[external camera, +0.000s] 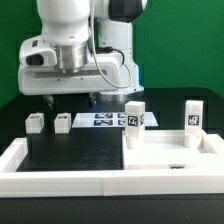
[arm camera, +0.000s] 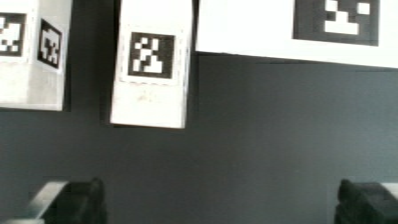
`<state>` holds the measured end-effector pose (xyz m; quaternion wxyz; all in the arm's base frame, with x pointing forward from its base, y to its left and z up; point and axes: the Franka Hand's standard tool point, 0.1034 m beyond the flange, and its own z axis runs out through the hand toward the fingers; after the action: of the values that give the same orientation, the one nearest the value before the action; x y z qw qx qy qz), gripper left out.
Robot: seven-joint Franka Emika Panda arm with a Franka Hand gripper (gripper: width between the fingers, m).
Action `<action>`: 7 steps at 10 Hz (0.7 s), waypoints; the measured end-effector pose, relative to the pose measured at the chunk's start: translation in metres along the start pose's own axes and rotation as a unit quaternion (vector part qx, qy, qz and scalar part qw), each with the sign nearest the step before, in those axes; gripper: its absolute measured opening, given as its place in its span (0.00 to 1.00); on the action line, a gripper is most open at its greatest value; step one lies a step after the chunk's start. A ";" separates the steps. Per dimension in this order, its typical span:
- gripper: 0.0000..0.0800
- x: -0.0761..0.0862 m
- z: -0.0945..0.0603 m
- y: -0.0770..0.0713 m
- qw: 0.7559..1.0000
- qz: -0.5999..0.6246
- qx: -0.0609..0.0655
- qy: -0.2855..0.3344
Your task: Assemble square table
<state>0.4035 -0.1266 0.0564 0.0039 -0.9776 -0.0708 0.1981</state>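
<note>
Item: white Panda arm (external camera: 75,25), entering from the upper middle of the exterior view, its wrist set so that the hand points at a slant down at the black table surface (external camera: 70,150). Gripper (external camera: 70,100): jaws spread wide apart with nothing between them, tips hanging just above the surface and touching no part. In the wrist view the gripper (arm camera: 217,205) shows as two dark fingertips (arm camera: 71,200) at opposite sides, with bare dark surface between. Square tabletop (external camera: 175,155): flat and white, lying at the exterior view's right inside the white rim bars (external camera: 60,185), with a small tag (external camera: 178,167) on its near edge, well apart from the gripper. Legs: four, white, each tagged. First leg (external camera: 35,123) and second leg (external camera: 63,122): side by side but not touching on the black surface at the exterior view's left, near the gripper. In the wrist view the second leg (arm camera: 157,65) is a long white block with one tag, and the first leg (arm camera: 36,50) beside it is cut by the picture's edge. Third leg (external camera: 134,122): upright at the tabletop's far corner, toward the middle of the scene. Fourth leg (external camera: 192,116): upright at the tabletop's far edge, further toward the exterior view's right. Whether either is fastened cannot be told. Marker board (external camera: 105,120): flat on the table between the second and third legs. The wrist view shows one tagged corner of the marker board (arm camera: 302,25).
</note>
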 end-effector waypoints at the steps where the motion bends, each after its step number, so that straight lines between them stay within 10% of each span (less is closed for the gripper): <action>1: 0.81 -0.001 0.001 0.009 1.000 -0.005 0.000 -0.001; 7: 0.81 -0.001 0.002 0.010 0.999 -0.053 -0.001 -0.001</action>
<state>0.4037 -0.1365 0.0549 0.0136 -0.9723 -0.1224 0.1987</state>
